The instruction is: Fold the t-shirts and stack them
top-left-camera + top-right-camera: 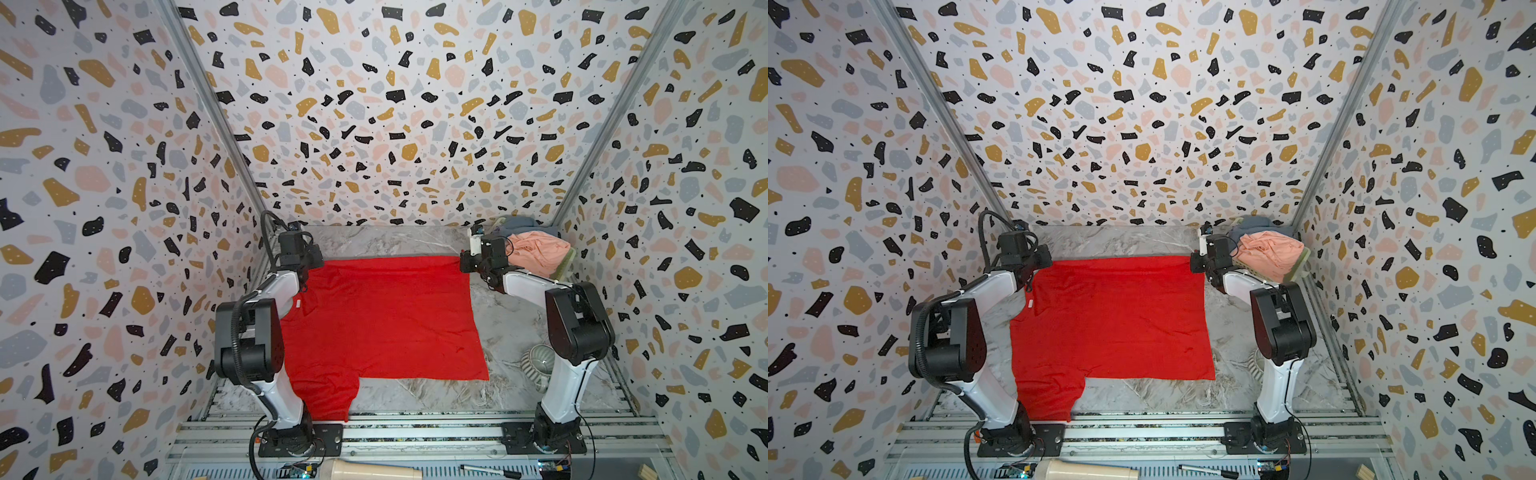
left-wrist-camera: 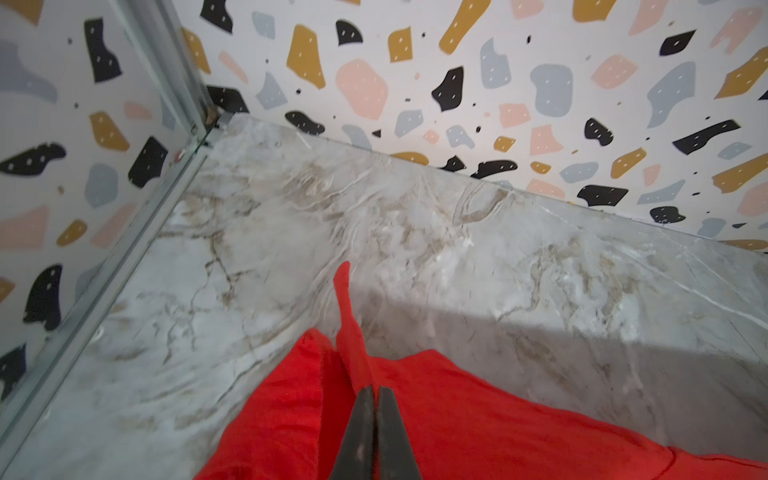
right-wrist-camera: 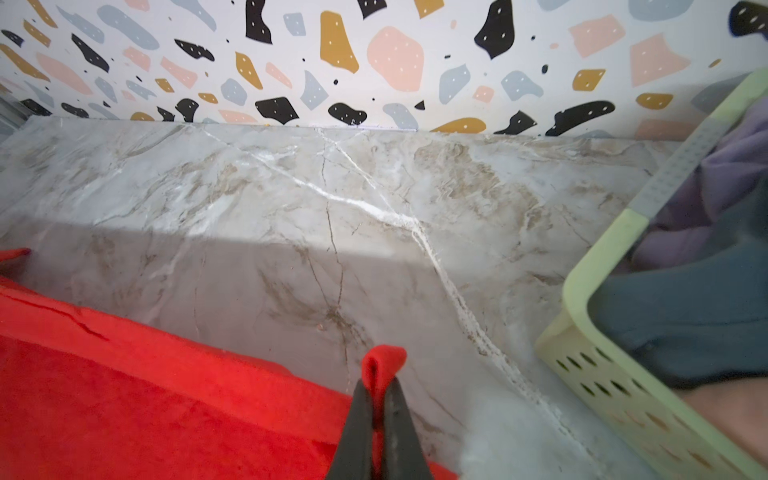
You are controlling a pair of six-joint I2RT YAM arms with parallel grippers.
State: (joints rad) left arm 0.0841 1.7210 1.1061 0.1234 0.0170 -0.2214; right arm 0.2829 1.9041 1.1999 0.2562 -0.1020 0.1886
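Top views: set high over the near edge of the tabletop (image 1: 395, 241), tilted down toward the far wall (image 1: 395, 124); distant, taking in the whole tabletop.
Top-view overlap: almost the same scene, shifted slightly sideways.
Left wrist view: low and close behind the left gripper (image 2: 376, 390), facing the far left corner.
Right wrist view: low and close behind the right gripper (image 3: 377, 384), facing the far edge, basket (image 3: 602, 374) at the far right corner.
Wrist and top overlap: far strip of tabletop, far edge of the red t-shirt (image 1: 382, 316).
Wrist-to-wrist overlap: bare strip along the far edge, foot of the far wall.
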